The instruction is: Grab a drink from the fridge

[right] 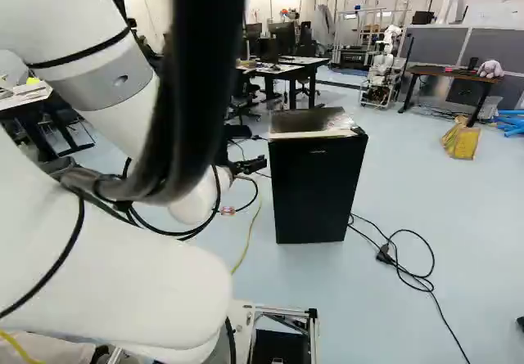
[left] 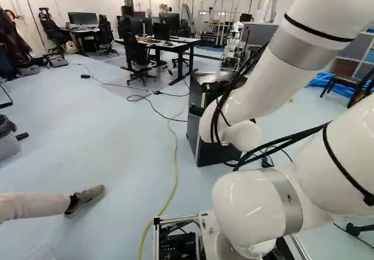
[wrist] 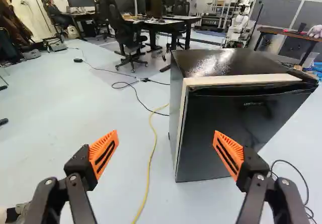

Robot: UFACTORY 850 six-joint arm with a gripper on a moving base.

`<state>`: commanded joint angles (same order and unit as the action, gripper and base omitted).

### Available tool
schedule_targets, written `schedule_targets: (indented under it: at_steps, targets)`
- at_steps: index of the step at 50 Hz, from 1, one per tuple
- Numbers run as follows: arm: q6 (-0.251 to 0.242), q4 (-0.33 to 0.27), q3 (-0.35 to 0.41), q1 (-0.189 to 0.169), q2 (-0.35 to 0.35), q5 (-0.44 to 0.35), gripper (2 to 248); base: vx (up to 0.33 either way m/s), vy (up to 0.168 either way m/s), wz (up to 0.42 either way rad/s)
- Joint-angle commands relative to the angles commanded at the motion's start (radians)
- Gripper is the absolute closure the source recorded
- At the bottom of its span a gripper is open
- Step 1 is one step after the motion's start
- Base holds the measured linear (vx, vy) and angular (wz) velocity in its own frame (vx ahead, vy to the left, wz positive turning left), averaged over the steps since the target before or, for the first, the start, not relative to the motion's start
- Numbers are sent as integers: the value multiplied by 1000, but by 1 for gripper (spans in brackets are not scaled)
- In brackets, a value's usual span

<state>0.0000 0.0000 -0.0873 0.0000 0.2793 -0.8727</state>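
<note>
The black fridge [wrist: 261, 118], door closed, stands on the floor [wrist: 90, 108] ahead of the claw [right: 259, 165] and off to its right, apart from it. The claw's fingers are spread wide, holding nothing. A yellow cable [wrist: 152, 153] runs along the floor beside the fridge; beyond stands an office chair [wrist: 123, 30].
</note>
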Motion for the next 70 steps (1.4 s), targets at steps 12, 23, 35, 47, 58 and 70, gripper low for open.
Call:
schedule_targets:
  at_steps: [12, 23, 35, 47, 58, 70]
  targets:
    - [0, 0, 0, 0, 0, 0, 3, 1, -3, -4]
    - [0, 0, 0, 0, 0, 0, 3, 2, -19, 1]
    - [0, 0, 0, 0, 0, 0, 3, 2, -33, 1]
    - [0, 0, 0, 0, 0, 0, 3, 2, -46, 1]
    - [0, 0, 0, 0, 0, 0, 3, 3, -47, 1]
    - [0, 0, 0, 0, 0, 0, 3, 3, -51, 1]
